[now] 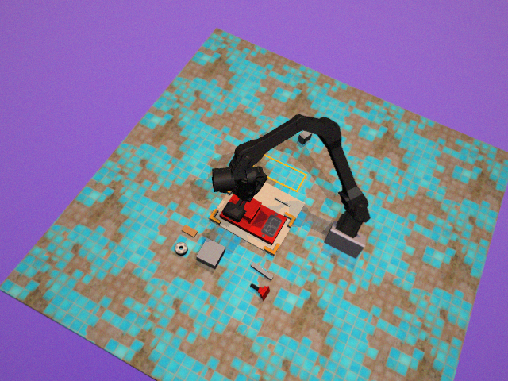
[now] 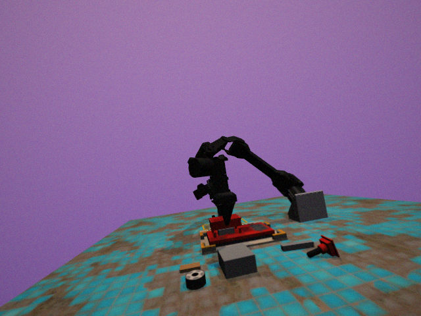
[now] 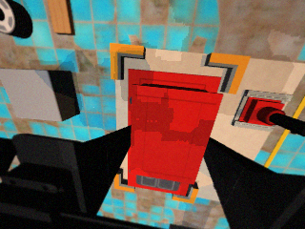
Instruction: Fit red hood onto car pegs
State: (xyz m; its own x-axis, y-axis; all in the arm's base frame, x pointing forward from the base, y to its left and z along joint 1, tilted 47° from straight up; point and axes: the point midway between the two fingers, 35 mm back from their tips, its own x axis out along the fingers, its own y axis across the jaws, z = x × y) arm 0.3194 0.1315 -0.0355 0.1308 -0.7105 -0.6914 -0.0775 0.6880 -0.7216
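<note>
The red hood (image 1: 251,208) (image 2: 219,222) (image 3: 167,114) is level between my fingers, low over the engine end of the red chassis (image 1: 256,230) (image 2: 253,233) (image 3: 164,76). My gripper (image 2: 227,221) (image 3: 167,133) points down and is shut on the hood's two sides. In the exterior view the engine block (image 2: 225,231) and pegs on the near side show below the hood's lower edge, so it looks raised off the deck. The far pegs and the corner holes are hidden. The chassis lies in the jig (image 1: 272,249) (image 2: 280,234) (image 3: 240,64) with orange corners.
A red part (image 3: 250,110) with a dark post stands in a grey holder beside the chassis. A grey block (image 1: 211,253) (image 2: 237,260), wheel (image 1: 175,248) (image 2: 195,284), orange block (image 1: 189,230) (image 2: 190,268), grey bar (image 1: 261,271) (image 2: 297,246) and another red part (image 1: 263,290) (image 2: 327,247) lie outside the jig.
</note>
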